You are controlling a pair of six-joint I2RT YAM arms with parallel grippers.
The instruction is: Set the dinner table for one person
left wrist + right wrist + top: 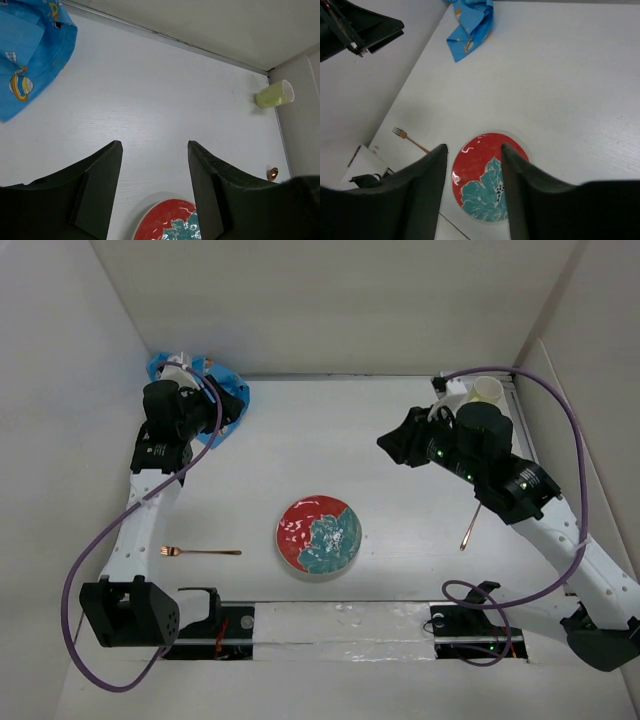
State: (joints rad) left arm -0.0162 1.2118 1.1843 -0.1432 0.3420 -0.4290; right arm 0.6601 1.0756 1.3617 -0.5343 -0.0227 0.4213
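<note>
A red plate with a teal flower (pixel 319 535) lies on the white dinner table (pixel 300 440) near the front middle. A copper fork (pixel 200 552) lies to its left. A thin copper utensil (pixel 470 527) lies to its right, partly under my right arm. A pale cup (pixel 487 392) stands at the back right corner. My left gripper (pixel 222 420) is open and empty at the back left, beside the blue cloth (pixel 200 380). My right gripper (pixel 392 445) is open and empty above the table, right of centre. The plate shows between the open right fingers (pixel 480 175).
High white walls stand at the back and sides of the table. The blue cartoon-print cloth (pixel 30 55) lies crumpled in the back left corner. The cup (pixel 274 95) sits close to the right wall. Both arm bases and purple cables stand along the near edge.
</note>
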